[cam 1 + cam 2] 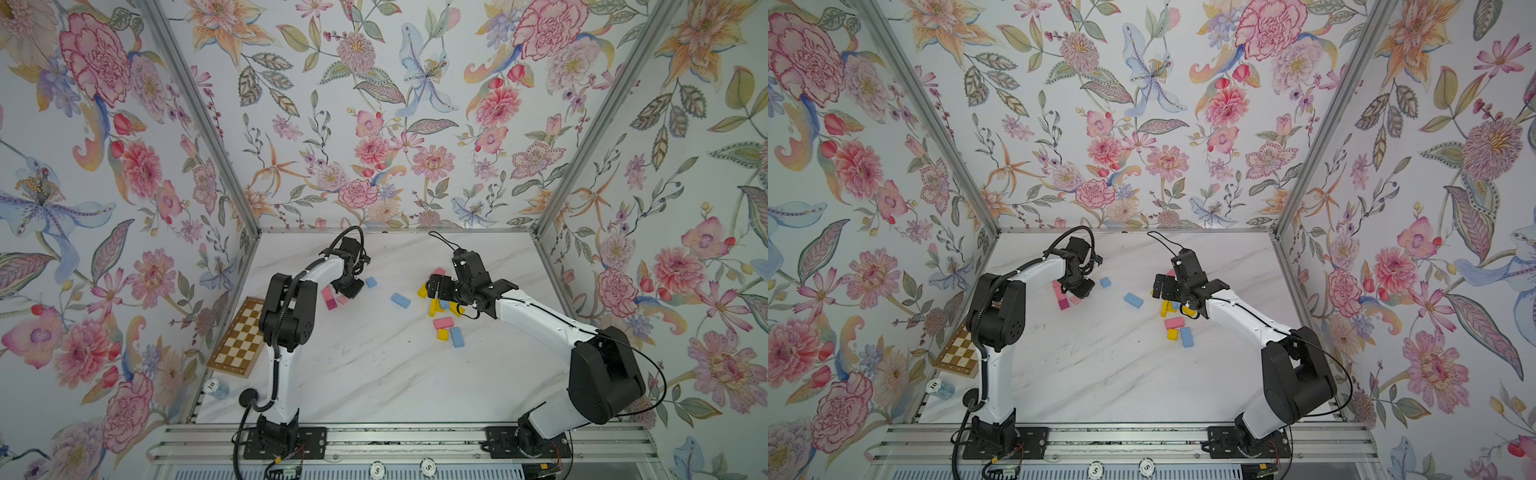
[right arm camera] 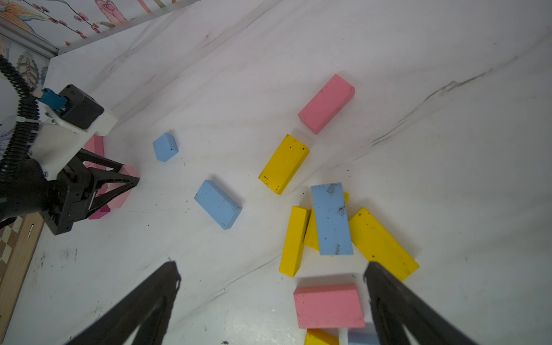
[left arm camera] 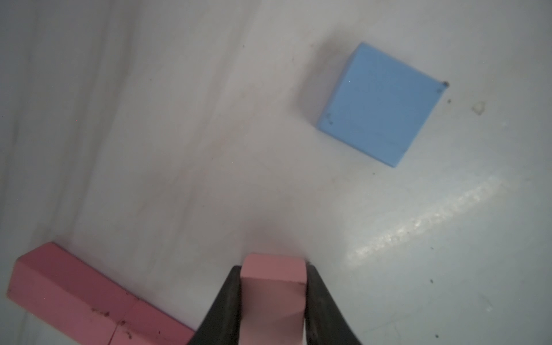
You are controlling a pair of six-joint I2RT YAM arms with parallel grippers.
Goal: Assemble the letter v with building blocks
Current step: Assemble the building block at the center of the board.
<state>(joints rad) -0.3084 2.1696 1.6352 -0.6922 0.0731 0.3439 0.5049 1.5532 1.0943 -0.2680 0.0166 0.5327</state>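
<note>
Both top views: the left gripper (image 1: 351, 290) sits left of frame centre on the marble table (image 1: 374, 374), beside a pink-and-magenta row (image 1: 329, 297). The right gripper (image 1: 431, 287) hangs right of centre over the scattered yellow, blue and pink building blocks (image 1: 440, 316), and a checkered board (image 1: 241, 336) lies at the table's left edge. Left wrist view: the fingers (image 3: 227, 298) are clenched on a pink block (image 3: 273, 292), with the pink row just beside it and a blue square block (image 3: 379, 104) well apart. Right wrist view: the right gripper's fingers (image 2: 143, 304) are spread wide and grasp nothing, above a pink oblong block (image 2: 328, 304) lying near the yellow-and-blue heap (image 2: 331, 218).
</note>
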